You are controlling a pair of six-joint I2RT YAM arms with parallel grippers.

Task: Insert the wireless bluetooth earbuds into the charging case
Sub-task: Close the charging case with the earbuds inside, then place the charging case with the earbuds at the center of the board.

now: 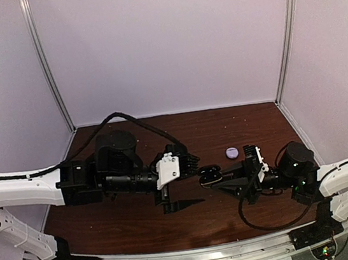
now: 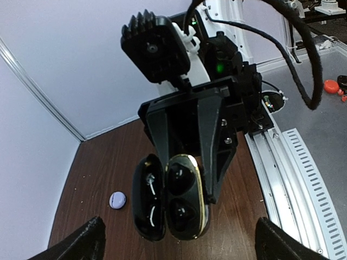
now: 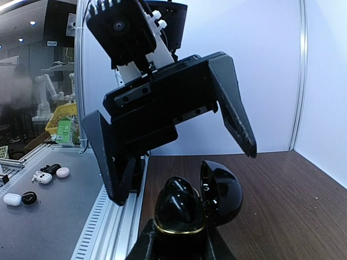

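Insertion looks complete: black earbuds (image 2: 182, 180) sit inside the open charging case (image 2: 190, 230), clamped by the right pincer (image 3: 176, 246); the left pincer (image 1: 190, 180) gapes wide (empty). Next, probably, closing it gently.

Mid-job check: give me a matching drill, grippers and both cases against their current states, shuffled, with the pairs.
1 left gripper
2 right gripper
3 black charging case
4 lavender case

A closed, lying on the table
B jaws wide, empty
C lid open, held off the table
D shut on the black case

Pairs: 1-B, 2-D, 3-C, 4-A
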